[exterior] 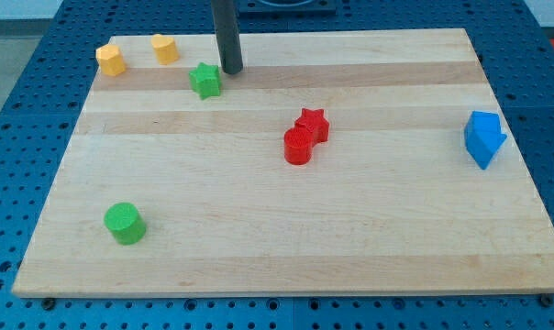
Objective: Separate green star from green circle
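The green star [205, 81] lies near the view's top left on the wooden board [378, 229]. The green circle [125, 223] sits far from it, near the view's bottom left. My tip [232, 70] rests on the board just right of the green star and slightly above it, a small gap apart from it. The rod rises straight up out of the view's top.
Two yellow blocks [110, 60] [164, 48] stand at the top left corner, left of the green star. A red star [312, 124] and a red cylinder [298, 145] touch near the middle. Blue blocks [483, 137] sit at the right edge.
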### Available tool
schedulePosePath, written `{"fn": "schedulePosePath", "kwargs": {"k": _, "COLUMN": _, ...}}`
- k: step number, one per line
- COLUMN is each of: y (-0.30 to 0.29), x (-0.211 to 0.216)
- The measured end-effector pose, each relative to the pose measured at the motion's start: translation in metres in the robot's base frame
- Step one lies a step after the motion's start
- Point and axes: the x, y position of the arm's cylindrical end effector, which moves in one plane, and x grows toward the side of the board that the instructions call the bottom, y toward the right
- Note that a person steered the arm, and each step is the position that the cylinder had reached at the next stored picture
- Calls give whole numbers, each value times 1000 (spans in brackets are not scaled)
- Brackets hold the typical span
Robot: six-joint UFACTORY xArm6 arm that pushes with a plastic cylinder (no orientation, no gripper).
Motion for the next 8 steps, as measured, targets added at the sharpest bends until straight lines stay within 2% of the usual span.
{"fn": "schedulePosePath", "kwargs": {"k": 1, "y": -57, "x": 31}}
{"fn": "schedulePosePath", "kwargs": {"k": 2, "y": -67, "x": 87}}
{"fn": "schedulePosePath", "kwargs": {"k": 4, "y": -35, "x": 64}}
{"fn": "schedulePosePath", "kwargs": {"k": 8, "y": 38, "x": 251}}
